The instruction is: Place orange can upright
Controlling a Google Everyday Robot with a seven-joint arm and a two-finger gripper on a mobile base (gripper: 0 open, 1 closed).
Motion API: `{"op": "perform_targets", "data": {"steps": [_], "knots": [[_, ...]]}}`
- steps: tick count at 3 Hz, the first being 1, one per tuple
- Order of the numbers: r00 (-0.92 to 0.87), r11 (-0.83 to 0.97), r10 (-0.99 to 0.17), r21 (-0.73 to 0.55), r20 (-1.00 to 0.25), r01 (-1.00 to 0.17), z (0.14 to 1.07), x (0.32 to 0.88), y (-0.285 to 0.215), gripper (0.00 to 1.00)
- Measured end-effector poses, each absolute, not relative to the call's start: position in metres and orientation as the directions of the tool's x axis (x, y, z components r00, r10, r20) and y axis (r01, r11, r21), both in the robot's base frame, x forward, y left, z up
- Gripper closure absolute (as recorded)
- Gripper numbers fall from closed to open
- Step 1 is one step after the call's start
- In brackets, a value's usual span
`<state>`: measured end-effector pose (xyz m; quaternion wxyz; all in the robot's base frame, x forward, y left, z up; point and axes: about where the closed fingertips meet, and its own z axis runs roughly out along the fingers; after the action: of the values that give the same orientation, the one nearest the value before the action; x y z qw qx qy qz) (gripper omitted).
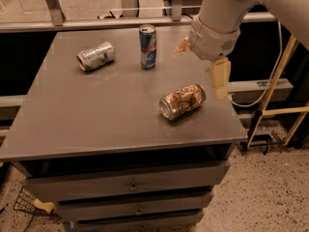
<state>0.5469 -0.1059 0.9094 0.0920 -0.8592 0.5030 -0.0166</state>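
Copper-orange can [182, 101]: dented, with pale markings, lying on its side on the grey bench [96, 124], in the right front part, one silver end turned toward the front left, well short of the front edge. Green-and-silver can [96, 56]: also on its side, back left, well apart from the orange one. Blue can [147, 46]: slim, upright, back middle, between the other two as seen across the bench. My jaws: hanging from the white wrist [212, 35] over the right side of the bench, just behind and to the right of the orange can and not touching it; the two pale tan fingers [218, 79] stand spread apart with nothing between them. Drawers [130, 185]: grey, stacked under the bench top, all closed. Floor [270, 192]: speckled, to the right.
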Motion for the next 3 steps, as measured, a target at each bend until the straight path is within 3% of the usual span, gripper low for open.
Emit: {"op": "perform_targets", "data": {"steps": [3], "knots": [[0.565,-0.559,-0.818,-0.083,-0.107,-0.825,0.837,0.556,-0.091,0.00]]}}
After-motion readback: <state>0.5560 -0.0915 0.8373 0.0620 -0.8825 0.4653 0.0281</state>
